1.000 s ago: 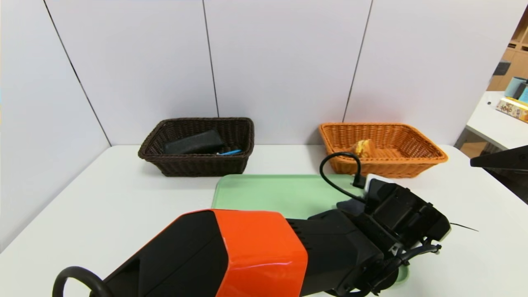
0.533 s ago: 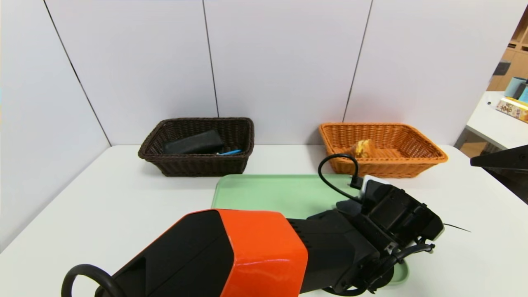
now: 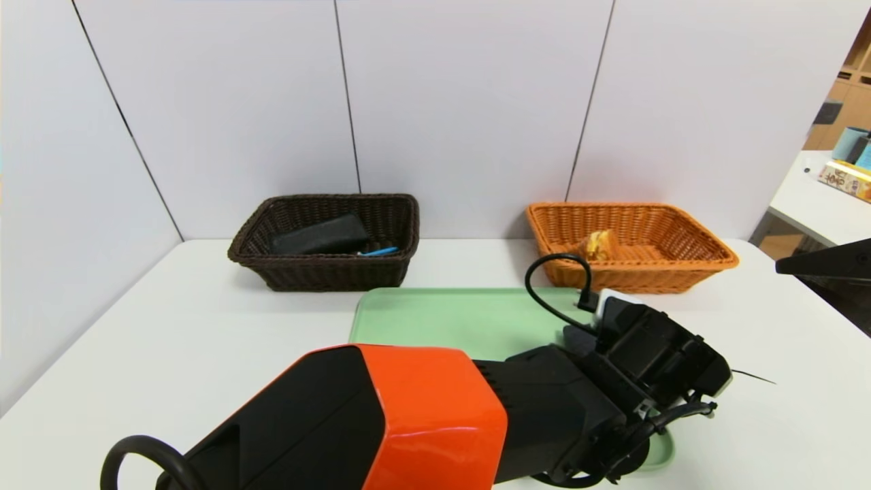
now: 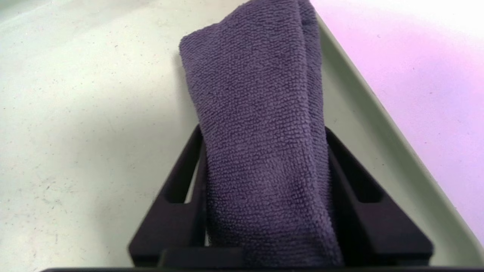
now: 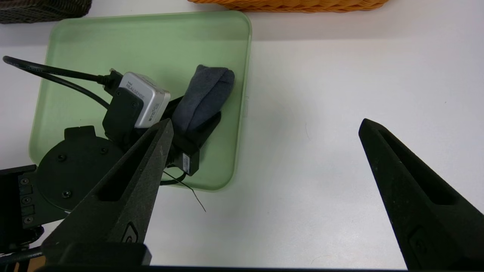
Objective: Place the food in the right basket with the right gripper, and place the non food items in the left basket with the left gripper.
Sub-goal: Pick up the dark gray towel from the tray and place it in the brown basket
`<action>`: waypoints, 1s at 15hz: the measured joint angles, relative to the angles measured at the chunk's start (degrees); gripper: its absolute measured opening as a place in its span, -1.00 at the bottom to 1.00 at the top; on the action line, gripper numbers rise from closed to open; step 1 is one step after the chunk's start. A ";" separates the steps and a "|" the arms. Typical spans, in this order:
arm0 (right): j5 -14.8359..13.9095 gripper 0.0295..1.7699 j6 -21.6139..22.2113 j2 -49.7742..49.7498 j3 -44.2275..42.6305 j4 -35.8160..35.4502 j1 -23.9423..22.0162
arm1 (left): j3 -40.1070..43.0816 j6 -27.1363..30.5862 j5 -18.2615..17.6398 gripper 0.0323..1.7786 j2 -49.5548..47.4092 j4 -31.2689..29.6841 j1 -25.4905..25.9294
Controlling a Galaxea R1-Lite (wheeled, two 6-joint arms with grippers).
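Note:
A folded dark purple cloth (image 4: pixel 257 94) lies on the green tray (image 4: pixel 75 113), near the tray's right edge. My left gripper (image 4: pixel 262 130) is closing on the cloth (image 5: pixel 206 96), one black finger on each side. In the head view the left arm (image 3: pixel 422 415) reaches across the tray (image 3: pixel 442 316) and hides the cloth. My right gripper (image 5: pixel 265 124) hangs open over bare table to the right of the tray (image 5: pixel 113 41), holding nothing. The dark brown left basket (image 3: pixel 326 272) and the orange right basket (image 3: pixel 633 275) stand at the back.
A black case (image 3: pixel 320 236) and a blue item (image 3: pixel 380 251) lie in the left basket. A yellow wrapped food item (image 3: pixel 597 243) lies in the right basket. A side table with boxes (image 3: pixel 844 178) stands at the far right. White panels close the back.
The left wrist shifted slightly to the left over the tray a second ago and has held still since. The baskets and their contents have not moved.

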 joint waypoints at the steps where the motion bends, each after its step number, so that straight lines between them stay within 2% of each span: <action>1: 0.00 0.91 0.00 0.00 0.00 0.00 0.00 | 0.00 -0.06 0.02 -0.28 -0.02 0.02 0.00; 2: 0.00 0.91 -0.02 0.00 0.00 0.00 0.00 | 0.00 -0.06 0.02 -0.62 -0.17 0.13 0.00; 7: -0.01 0.91 0.27 -0.02 0.00 0.00 0.00 | 0.00 1.66 -0.05 -0.62 -3.06 2.18 0.96; 10: 0.10 0.91 0.27 0.01 0.00 -0.02 0.00 | 0.00 2.78 -0.16 -0.62 -6.42 6.69 2.71; 15: 0.51 0.91 0.27 0.55 0.06 -0.11 0.00 | 0.00 7.44 -0.63 -0.62 -12.92 13.26 9.65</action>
